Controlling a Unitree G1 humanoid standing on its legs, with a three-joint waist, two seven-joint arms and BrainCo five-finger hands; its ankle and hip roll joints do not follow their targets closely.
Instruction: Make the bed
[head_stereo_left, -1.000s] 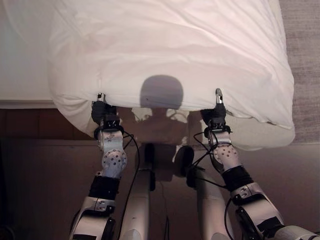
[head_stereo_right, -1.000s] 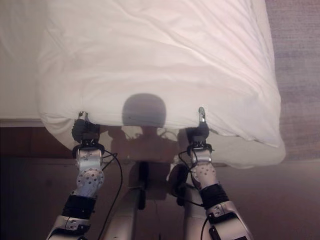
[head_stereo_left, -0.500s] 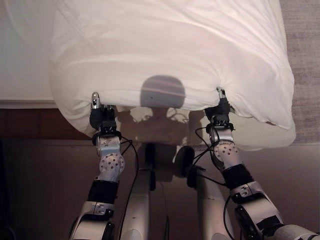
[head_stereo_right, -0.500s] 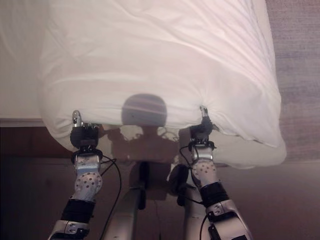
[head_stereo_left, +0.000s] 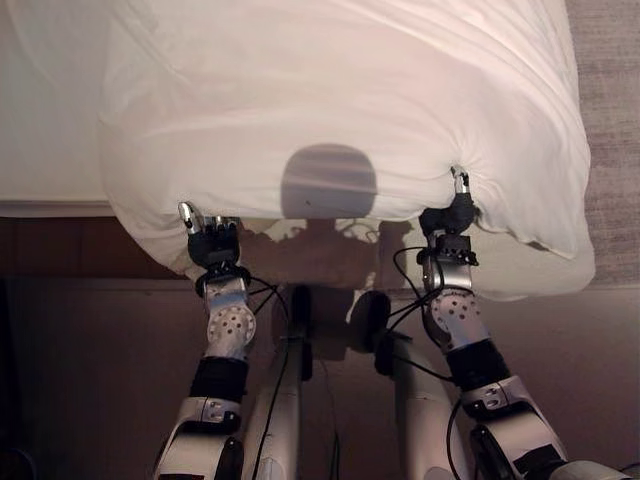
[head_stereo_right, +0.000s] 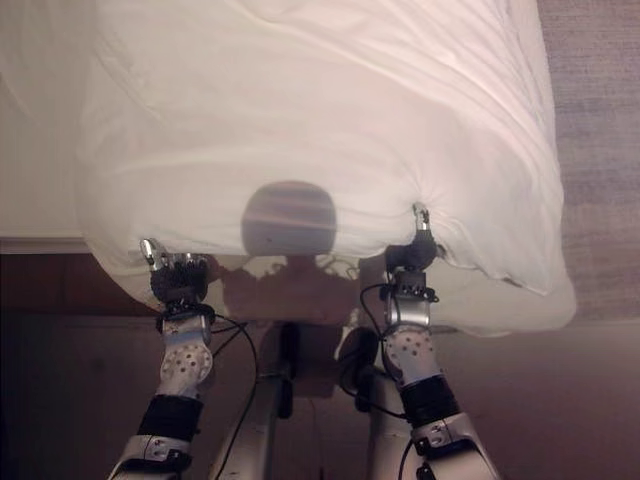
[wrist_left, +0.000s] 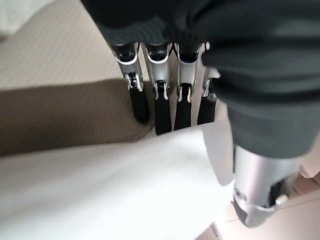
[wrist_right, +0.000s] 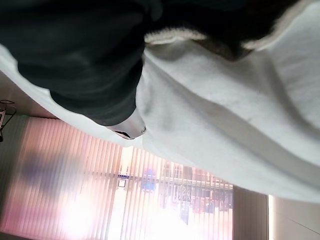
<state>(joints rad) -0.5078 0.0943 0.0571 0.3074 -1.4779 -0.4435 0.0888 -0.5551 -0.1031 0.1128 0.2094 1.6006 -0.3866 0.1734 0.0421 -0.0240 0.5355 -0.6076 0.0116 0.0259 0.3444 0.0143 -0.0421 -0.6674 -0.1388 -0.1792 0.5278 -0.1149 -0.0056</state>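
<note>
A white duvet (head_stereo_left: 330, 100) lies bunched over the bed, its near edge hanging over the side toward me. My left hand (head_stereo_left: 212, 243) sits just under that edge at the lower left. In the left wrist view its fingers (wrist_left: 160, 100) are straight, the dark tips touching the duvet's edge (wrist_left: 100, 185), with the thumb (wrist_left: 257, 190) apart on the other side of the cloth. My right hand (head_stereo_left: 455, 213) holds the edge further right, where the cloth puckers into a tight gather around its thumb. The right wrist view has white cloth (wrist_right: 225, 110) against the hand's dark cover.
Bare white sheet (head_stereo_left: 45, 110) shows left of the duvet. A dark wooden bed side (head_stereo_left: 70, 250) runs below the mattress, with brown floor under it. Grey carpet (head_stereo_left: 610, 110) lies past the bed on the right. A beige mattress face (wrist_left: 60, 55) shows beyond the left fingers.
My right hand has moved up and to the right, gathering the duvet's edge into a pucker. My left hand has dropped a little below the edge and its fingers have straightened.
</note>
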